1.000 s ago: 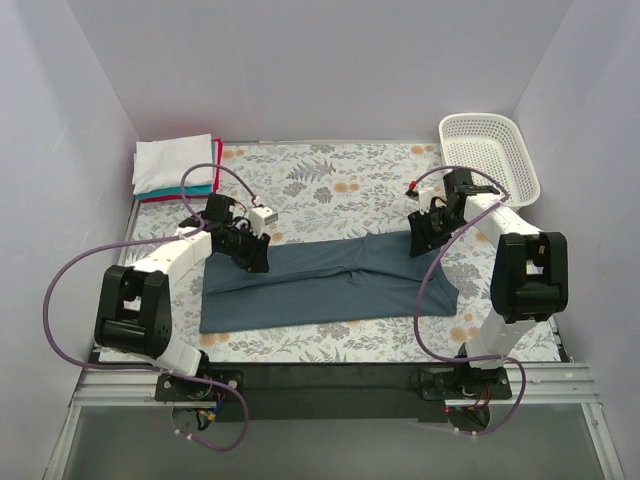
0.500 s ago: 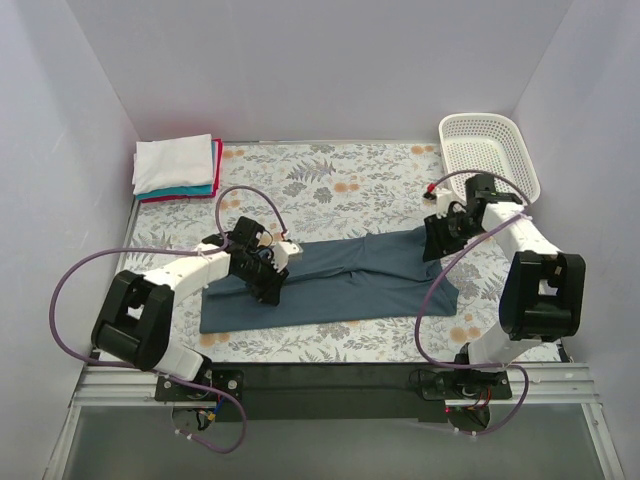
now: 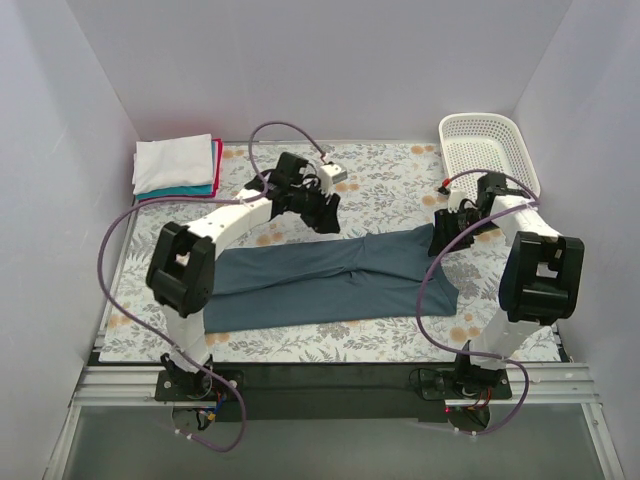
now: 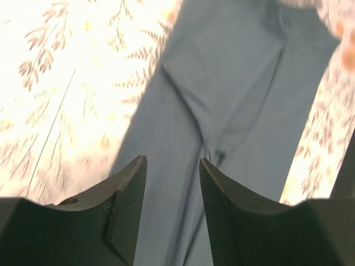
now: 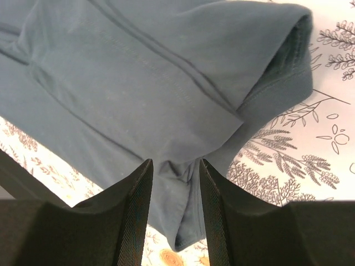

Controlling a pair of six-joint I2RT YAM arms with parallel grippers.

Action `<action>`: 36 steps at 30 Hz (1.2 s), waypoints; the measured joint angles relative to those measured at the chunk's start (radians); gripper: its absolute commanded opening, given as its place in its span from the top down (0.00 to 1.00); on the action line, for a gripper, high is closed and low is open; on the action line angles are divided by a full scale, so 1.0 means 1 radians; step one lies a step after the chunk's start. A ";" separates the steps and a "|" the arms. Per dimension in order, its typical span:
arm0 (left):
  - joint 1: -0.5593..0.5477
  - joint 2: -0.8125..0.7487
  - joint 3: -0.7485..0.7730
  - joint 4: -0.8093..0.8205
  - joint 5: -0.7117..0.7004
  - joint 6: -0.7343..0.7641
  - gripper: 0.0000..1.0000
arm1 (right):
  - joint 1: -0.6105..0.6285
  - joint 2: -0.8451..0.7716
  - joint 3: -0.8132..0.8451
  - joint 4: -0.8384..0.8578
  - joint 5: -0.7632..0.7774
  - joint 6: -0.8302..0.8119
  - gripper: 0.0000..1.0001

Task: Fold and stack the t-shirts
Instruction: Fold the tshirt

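Crosswise on the floral tablecloth [image 3: 370,175] lies the slate-blue shirt [image 3: 330,285], folded into a long band. Its left end sits near the table's front edge and its right end angles up toward the back.

The left gripper [image 3: 325,212] hangs just beyond the shirt's far edge, around the middle of the band. In the left wrist view its fingers [image 4: 125,205] are moderately apart, with only blurred cloth below.

The right gripper [image 3: 443,235] is at the shirt's right end. Its fingers [image 5: 133,216] are parted by a narrow gap above the cloth, beside the folded sleeve [image 5: 283,61].

The stack of folded shirts [image 3: 175,165] fills the back left corner and the basket [image 3: 488,150] the back right. Patterned tablecloth shows between them, and walls [image 3: 320,70] close off three sides.
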 measured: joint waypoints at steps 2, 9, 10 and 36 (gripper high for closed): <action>-0.019 0.110 0.094 0.033 0.001 -0.078 0.58 | -0.002 0.029 0.006 0.011 0.011 0.021 0.53; -0.079 0.361 0.274 0.049 -0.042 -0.244 0.58 | -0.022 0.047 0.007 0.029 0.035 0.060 0.51; -0.084 0.386 0.294 0.048 -0.043 -0.263 0.58 | -0.026 0.048 0.007 0.031 0.036 0.064 0.51; -0.133 0.463 0.375 0.076 0.018 -0.366 0.61 | -0.053 0.174 0.026 0.060 -0.008 0.103 0.58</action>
